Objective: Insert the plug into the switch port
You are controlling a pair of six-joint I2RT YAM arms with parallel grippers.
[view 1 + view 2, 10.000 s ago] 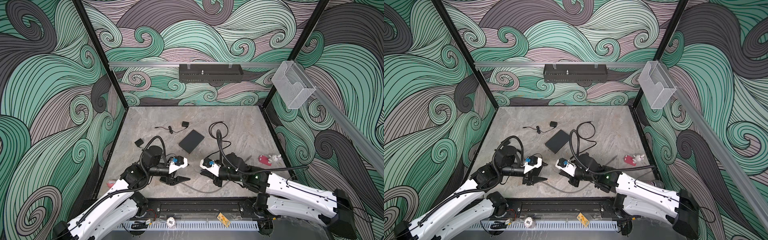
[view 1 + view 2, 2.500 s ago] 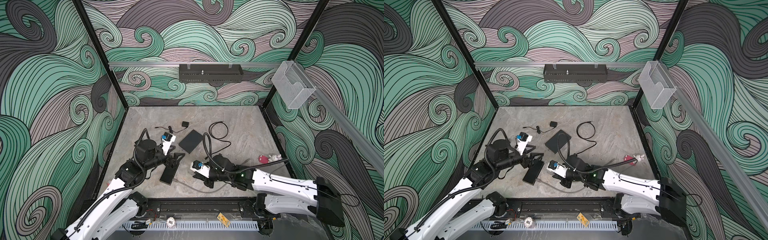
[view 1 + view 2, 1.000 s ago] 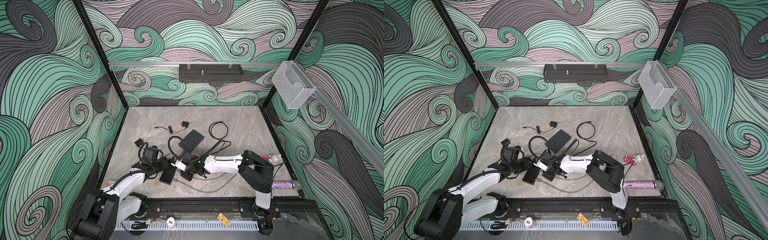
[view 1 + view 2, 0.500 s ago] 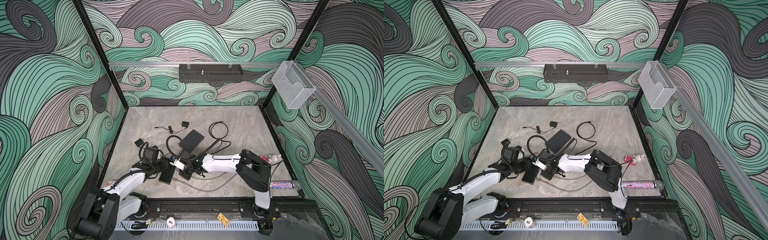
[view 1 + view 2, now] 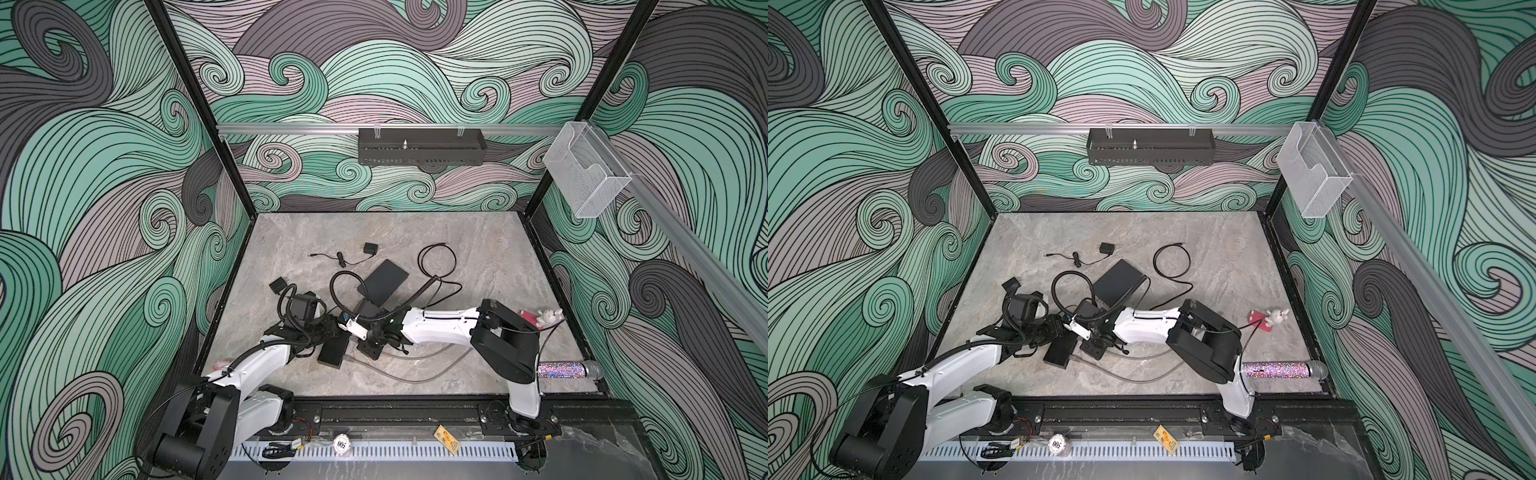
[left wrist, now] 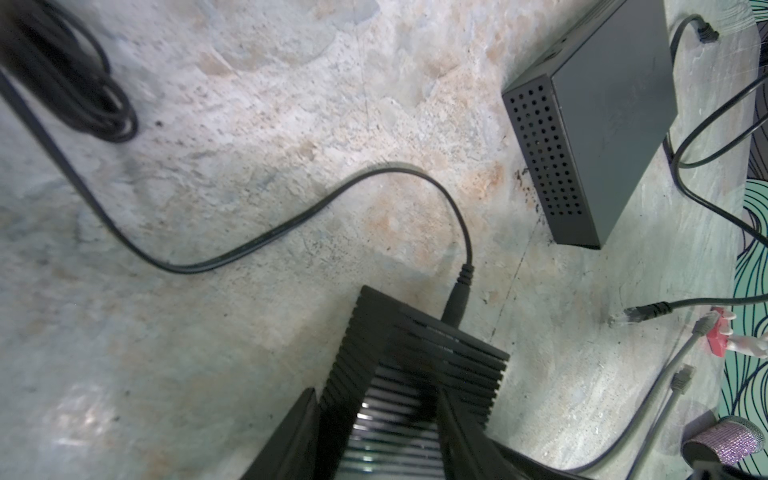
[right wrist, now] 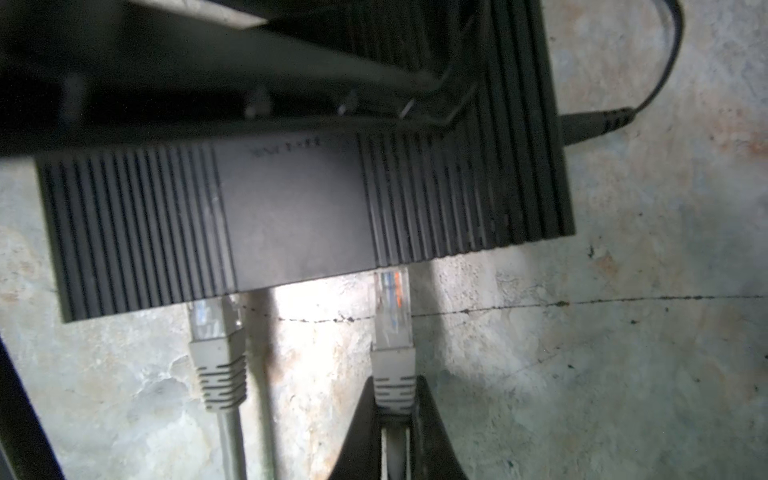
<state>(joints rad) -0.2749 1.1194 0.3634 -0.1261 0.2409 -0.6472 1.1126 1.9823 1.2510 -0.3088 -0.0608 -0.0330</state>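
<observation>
Plug (image 7: 390,316) pinched between right jaws, tip at switch (image 7: 291,208) edge; left jaws half-spread, clamping switch.

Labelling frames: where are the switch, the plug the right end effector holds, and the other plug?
switch (image 7: 291,208): right wrist view, smooth panel
held plug (image 7: 391,305): right wrist view, clear tip
other plug (image 7: 218,370): right wrist view, grey boot

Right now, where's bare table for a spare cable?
Free: back strip of grey stone tabletop beyond small black adapter, and right side between looped black cable and pink toy. Crowded: front-left, around ribbed black switch and grey cables.
</observation>
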